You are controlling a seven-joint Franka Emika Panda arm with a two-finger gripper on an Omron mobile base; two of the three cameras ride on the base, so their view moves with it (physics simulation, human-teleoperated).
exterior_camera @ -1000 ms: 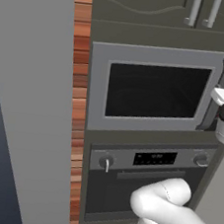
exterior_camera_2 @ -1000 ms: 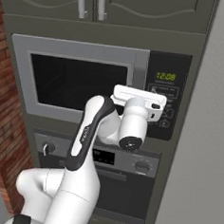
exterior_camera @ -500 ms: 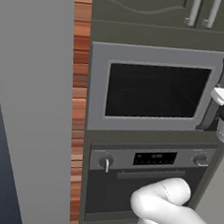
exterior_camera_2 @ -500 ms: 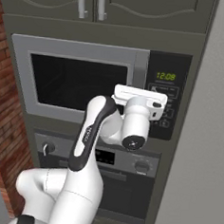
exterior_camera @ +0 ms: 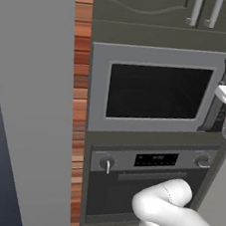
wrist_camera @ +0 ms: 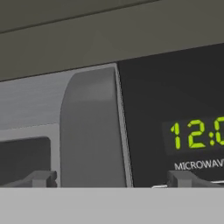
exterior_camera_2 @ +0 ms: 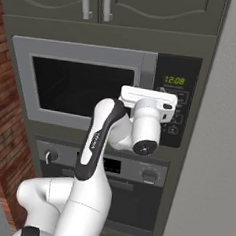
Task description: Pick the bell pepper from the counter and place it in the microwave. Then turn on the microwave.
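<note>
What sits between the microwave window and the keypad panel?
The microwave's upright grey door handle, seen in the hand view with the open gripper's fingertips either side of it; the keypad panel lies right.

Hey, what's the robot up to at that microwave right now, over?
Gripper open, empty, straddling the door handle. Microwave door shut, clock lit. Bell pepper not seen. Nothing in the way.

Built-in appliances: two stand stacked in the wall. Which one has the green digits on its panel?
The upper one, the microwave: green digits glow beside its door. The oven below has knobs.
</note>
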